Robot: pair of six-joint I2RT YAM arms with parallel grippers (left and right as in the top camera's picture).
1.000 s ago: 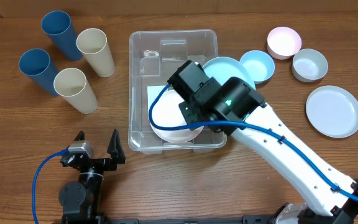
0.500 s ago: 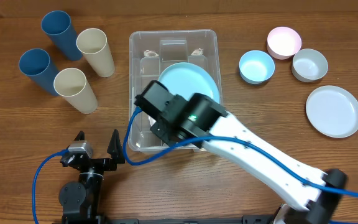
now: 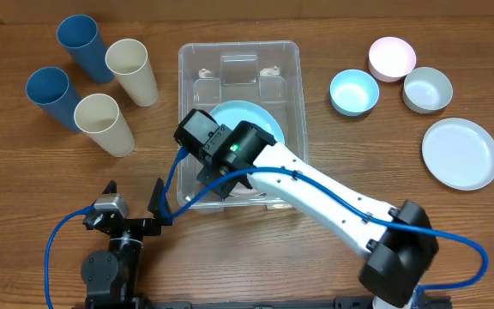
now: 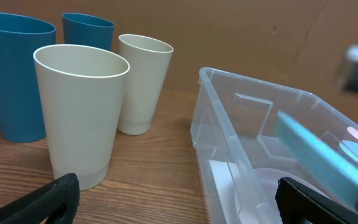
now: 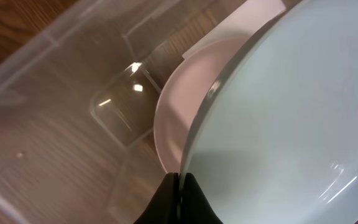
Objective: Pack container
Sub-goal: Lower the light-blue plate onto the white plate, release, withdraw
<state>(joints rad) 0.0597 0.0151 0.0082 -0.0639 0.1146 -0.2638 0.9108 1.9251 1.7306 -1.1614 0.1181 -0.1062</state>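
Centrally on wooden bench (image 3: 341, 137): large clear rectangular plastic container (image 3: 239, 64). Inside it, round light-blue plastic plate (image 3: 262, 120), tilted, above pale round plate (image 5: 178, 109). Right claw (image 5: 180, 185) clenched on blue plate's rim. Left claw (image 3: 135, 190) spread, empty, near bench's front edge.

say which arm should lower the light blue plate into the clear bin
Right. The right gripper holds the light blue round plate tilted over a pale plate inside the clear rectangular plastic container. The left gripper sits open and empty outside it.
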